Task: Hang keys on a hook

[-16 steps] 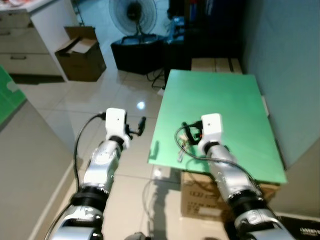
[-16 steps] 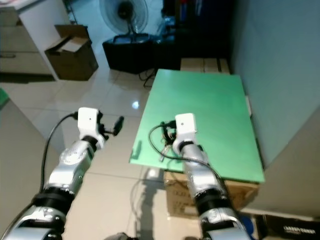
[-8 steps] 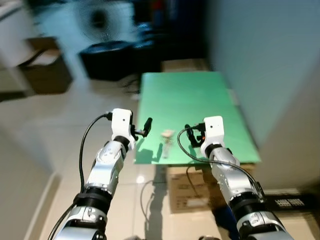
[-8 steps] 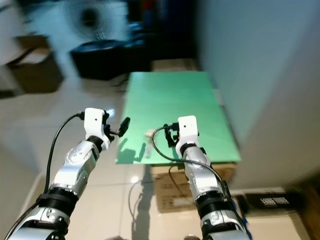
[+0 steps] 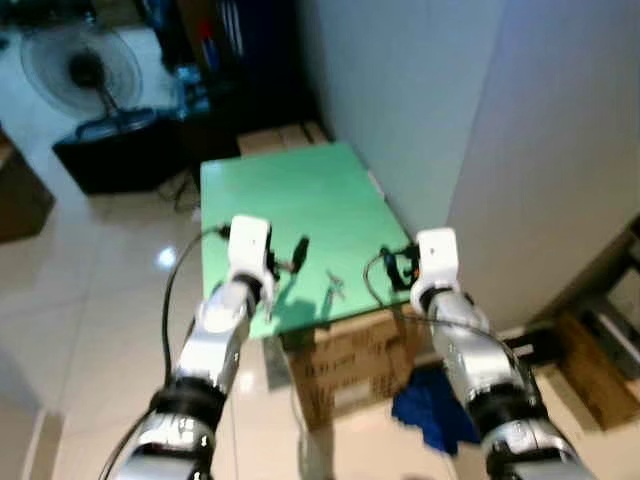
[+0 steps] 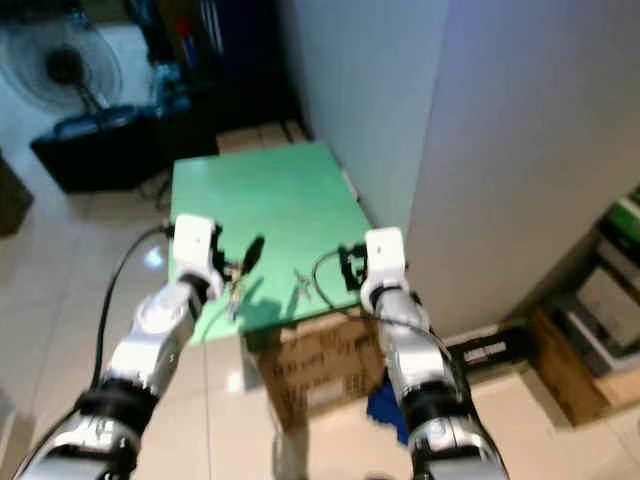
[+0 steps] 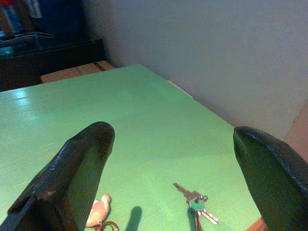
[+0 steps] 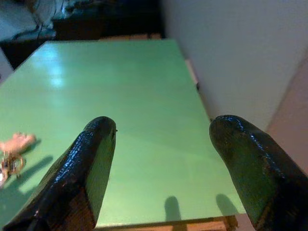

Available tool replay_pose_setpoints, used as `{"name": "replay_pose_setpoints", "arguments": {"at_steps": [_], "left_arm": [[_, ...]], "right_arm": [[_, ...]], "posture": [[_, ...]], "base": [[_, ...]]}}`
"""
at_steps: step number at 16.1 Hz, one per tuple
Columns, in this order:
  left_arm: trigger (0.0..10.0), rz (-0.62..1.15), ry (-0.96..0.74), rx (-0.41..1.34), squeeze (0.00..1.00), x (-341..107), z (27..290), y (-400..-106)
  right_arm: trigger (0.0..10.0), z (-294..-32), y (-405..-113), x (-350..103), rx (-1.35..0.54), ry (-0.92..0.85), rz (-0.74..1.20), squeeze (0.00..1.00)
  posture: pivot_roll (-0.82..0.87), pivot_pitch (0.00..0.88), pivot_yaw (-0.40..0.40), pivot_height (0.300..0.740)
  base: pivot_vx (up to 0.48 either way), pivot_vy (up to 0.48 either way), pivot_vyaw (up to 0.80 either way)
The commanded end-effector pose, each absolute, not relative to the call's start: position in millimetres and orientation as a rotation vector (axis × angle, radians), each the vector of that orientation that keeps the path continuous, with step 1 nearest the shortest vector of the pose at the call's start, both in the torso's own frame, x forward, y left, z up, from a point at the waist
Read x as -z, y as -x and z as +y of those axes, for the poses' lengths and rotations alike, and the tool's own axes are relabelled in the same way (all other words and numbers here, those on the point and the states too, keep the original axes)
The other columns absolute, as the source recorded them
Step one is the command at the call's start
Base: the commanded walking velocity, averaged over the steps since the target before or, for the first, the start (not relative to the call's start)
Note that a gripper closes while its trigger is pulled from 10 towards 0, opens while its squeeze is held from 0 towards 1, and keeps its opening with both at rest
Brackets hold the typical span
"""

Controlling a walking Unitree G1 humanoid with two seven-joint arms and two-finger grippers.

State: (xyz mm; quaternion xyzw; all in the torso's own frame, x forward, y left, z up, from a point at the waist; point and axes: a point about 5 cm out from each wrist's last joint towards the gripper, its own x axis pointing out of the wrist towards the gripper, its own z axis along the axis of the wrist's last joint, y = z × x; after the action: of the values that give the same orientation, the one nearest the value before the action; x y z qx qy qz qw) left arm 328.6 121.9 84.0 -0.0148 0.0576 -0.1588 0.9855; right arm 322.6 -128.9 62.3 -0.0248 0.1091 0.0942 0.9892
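Observation:
A set of keys (image 5: 333, 288) with a green-headed key (image 7: 196, 204) lies near the front edge of the green table top (image 5: 285, 185). A second bunch, with a pale charm (image 7: 98, 211) and a ring (image 8: 9, 161), lies close by on the same surface. My left gripper (image 5: 297, 252) hovers open over the table's near edge, left of the keys, holding nothing. My right gripper (image 5: 395, 268) is open and empty too, just right of the keys. In the left wrist view both bunches lie below and between the black fingers (image 7: 72, 178).
A plain grey wall (image 5: 420, 110) runs along the table's right side. A cardboard box (image 5: 350, 350) stands under the table, with a blue thing (image 5: 430, 415) on the floor beside it. A fan (image 5: 85, 70) and a dark low cabinet (image 5: 120, 150) stand at the back left.
The whole view has swung to the right, bringing the wall into sight. My left gripper, earlier off the table's left side, now hangs over its near edge, with the keys between both grippers.

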Motion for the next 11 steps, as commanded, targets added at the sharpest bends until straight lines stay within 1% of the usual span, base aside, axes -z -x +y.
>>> {"name": "replay_pose_setpoints", "arguments": {"at_steps": [1, 6, 8, 11], "left_arm": [[10.0, 0.112, 0.013, 0.294, 0.00, -85.5, 130.3, -329.9], [10.0, 0.118, 0.020, 0.300, 0.00, -85.6, 128.2, -330.3], [10.0, 0.128, 0.011, 0.267, 0.00, -84.8, 131.8, -331.9], [10.0, 0.124, 0.012, 0.268, 0.00, -85.7, 132.8, -331.7]], "right_arm": [[10.0, -119.0, -324.2, -65.9, -0.220, 0.053, 0.204, 0.00], [10.0, -122.3, -323.9, -65.1, -0.218, 0.066, 0.209, 0.00], [10.0, -121.9, -323.9, -64.8, -0.221, 0.070, 0.211, 0.00], [10.0, -121.0, -323.3, -64.0, -0.223, 0.072, 0.215, 0.00]], "posture": [[-0.09, 0.000, 0.088, 0.740], [-0.10, 0.000, 0.088, 0.740], [-0.10, 0.000, 0.090, 0.740], [-0.10, 0.000, 0.092, 0.740]], "base": [[0.480, 0.000, 0.00], [0.450, 0.000, 0.00], [0.000, 0.000, 0.00], [0.000, 0.000, 0.00]]}}
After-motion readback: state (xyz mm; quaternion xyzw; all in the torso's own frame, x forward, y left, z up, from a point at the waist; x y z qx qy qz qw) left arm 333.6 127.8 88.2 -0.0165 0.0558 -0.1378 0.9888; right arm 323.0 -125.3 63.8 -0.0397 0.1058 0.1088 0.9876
